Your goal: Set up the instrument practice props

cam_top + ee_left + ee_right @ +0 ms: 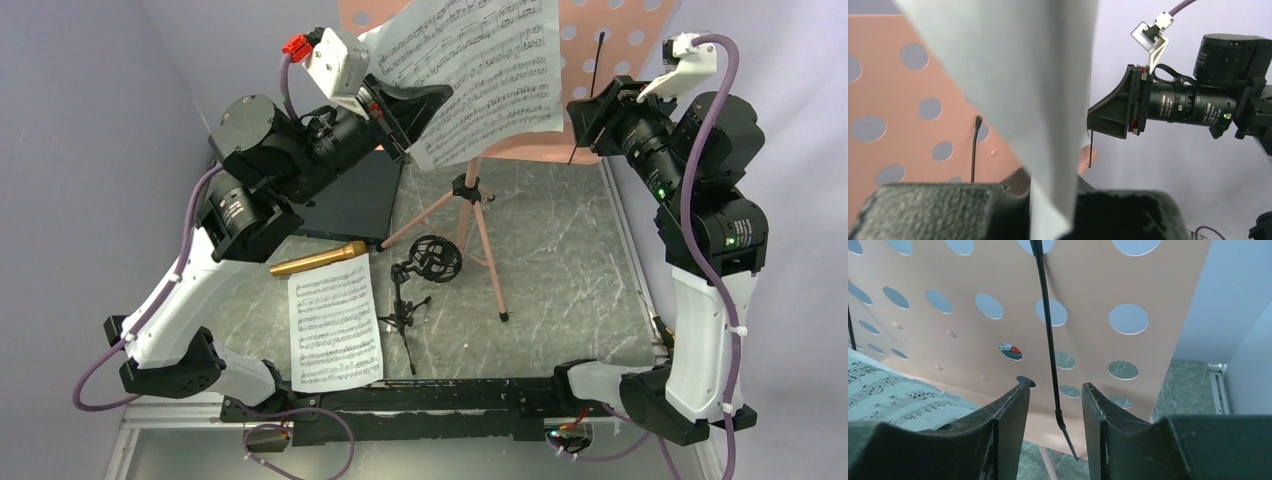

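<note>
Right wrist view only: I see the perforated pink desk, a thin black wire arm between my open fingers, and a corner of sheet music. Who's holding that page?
Observer: The left gripper is shut on the sheet-music page, near its lower left corner, holding it up in front of the music stand.
Operator: What's lying on the table?
Observer: A second page lies flat on the table, near the left arm's base.
Operator: Is a microphone mounted?
Observer: No. The gold microphone lies on the table by that page's top edge; the mic stand stands upright, its ring mount empty.
</note>
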Tool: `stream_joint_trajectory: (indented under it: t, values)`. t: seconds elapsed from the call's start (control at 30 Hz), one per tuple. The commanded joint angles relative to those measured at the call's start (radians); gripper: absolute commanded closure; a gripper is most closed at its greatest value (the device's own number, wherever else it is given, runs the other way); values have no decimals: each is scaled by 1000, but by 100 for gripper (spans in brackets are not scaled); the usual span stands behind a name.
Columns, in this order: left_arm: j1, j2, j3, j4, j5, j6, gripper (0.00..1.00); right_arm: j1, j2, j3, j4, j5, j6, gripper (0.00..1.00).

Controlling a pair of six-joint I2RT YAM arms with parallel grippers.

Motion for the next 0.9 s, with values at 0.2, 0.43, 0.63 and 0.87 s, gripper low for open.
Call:
stream_joint_trajectory:
  t: [0.2, 0.43, 0.63, 0.87]
  values:
    - [-3, 56, 75, 61, -23, 43, 97, -3, -20, -6, 74, 0, -11, 73]
    - [-4, 68, 88, 69, -23, 52, 97, -3, -7, -16, 77, 23, -7, 76]
    - [-4, 79, 91, 87, -58, 89, 97, -3, 0, -25, 83, 22, -4, 91]
    - [-4, 102, 103, 98, -73, 108, 97, -4, -29, -59, 109, 13, -14, 100]
